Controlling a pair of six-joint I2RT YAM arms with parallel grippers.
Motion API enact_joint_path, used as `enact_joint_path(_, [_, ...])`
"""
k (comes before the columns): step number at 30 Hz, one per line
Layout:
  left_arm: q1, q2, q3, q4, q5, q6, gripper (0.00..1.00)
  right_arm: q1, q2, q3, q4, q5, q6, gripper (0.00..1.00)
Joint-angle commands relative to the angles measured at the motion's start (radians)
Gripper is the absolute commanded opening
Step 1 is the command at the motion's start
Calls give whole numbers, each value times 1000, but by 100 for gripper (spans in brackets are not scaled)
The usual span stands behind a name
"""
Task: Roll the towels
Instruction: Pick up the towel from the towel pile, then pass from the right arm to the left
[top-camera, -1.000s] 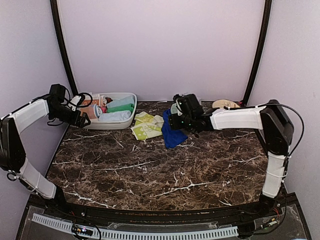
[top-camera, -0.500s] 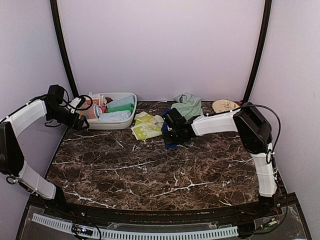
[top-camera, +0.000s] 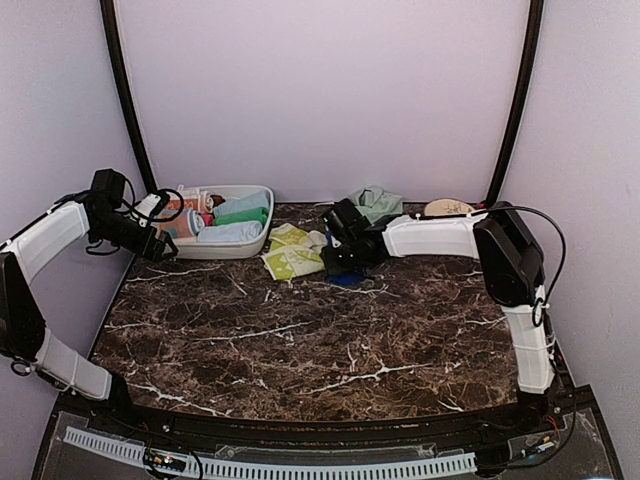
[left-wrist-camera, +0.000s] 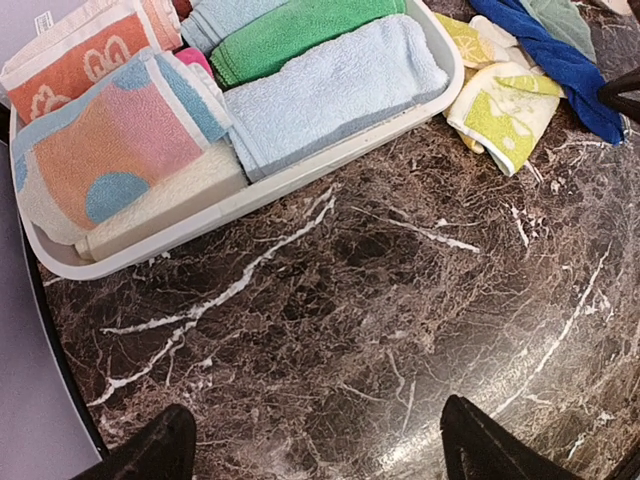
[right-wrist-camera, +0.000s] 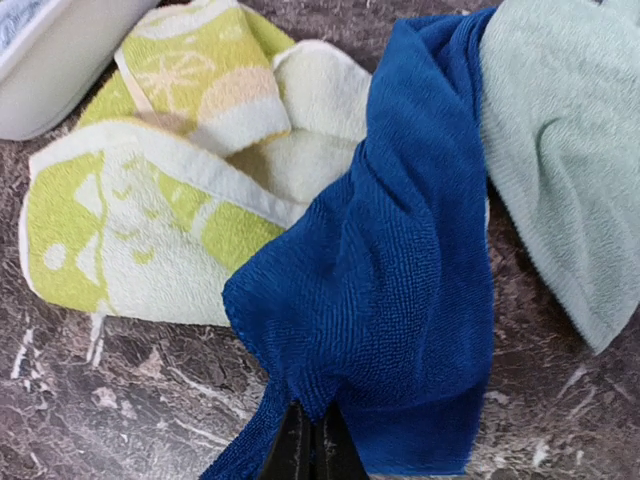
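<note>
Towels lie heaped at the far middle of the table (right-wrist-camera: 100, 400), the blue towel (right-wrist-camera: 400, 290) overlapping the yellow-green towel (right-wrist-camera: 150, 220), the mint towel (right-wrist-camera: 560, 140) on its right. The right gripper (right-wrist-camera: 312, 445) is clenched on a thin fold at the blue towel's near edge; the left gripper (left-wrist-camera: 315, 450) hangs released beside the white basket (left-wrist-camera: 300, 185). So slight a pinch may slip when pulled, or drag the neighbouring cloths along.

Dark brown marble tabletop (top-camera: 300, 340) with white veins, enclosed by plain pale lilac walls (top-camera: 320, 90); two black poles (top-camera: 128, 95) rise at the rear corners.
</note>
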Motion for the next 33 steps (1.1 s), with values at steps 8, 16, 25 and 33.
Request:
enact_joint_path(8, [5,-46,-9,-38,93,6,87,-16,-291,175,-33,-84,-74,0])
enact_joint_path(16, [3,-78,-14,-39,155,26,88,-21,-450,129,109,-314,-47,0])
enact_joint_path(25, [3,-115,-39,-12,243,16,99,-16,-582,5,287,-507,20,0])
enact_joint_path(33, [-28,-120,-44,-13,278,24,99,-10,-721,-79,376,-498,38,0])
